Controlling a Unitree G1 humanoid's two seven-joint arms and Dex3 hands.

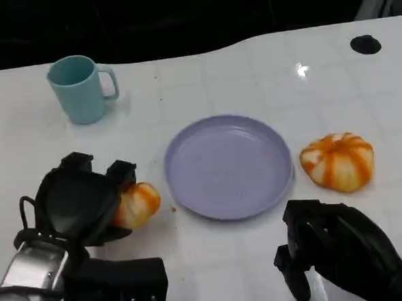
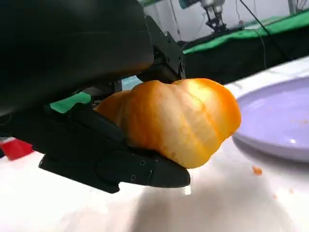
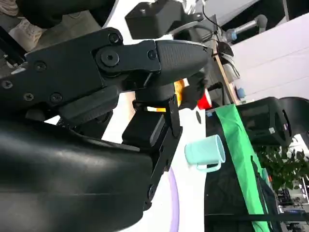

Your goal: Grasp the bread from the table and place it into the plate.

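An orange-and-white bread roll (image 1: 139, 203) is held above the white table just left of the lilac plate (image 1: 229, 166). My left hand (image 1: 78, 199) grips it; in the left wrist view the bread (image 2: 178, 118) sits between black fingers (image 2: 116, 166) below and above, beside the plate (image 2: 285, 116). A second, larger striped bread (image 1: 338, 161) rests on the table right of the plate. My right hand (image 1: 337, 248) hovers near the table's front edge, below that bread, with nothing in it. The right wrist view shows its fingers (image 3: 120, 96) closed together.
A teal mug (image 1: 81, 88) stands at the back left, also seen as the mug (image 3: 205, 152) in the right wrist view. A small black disc (image 1: 365, 44) lies at the far right. The table's far edge curves behind the plate.
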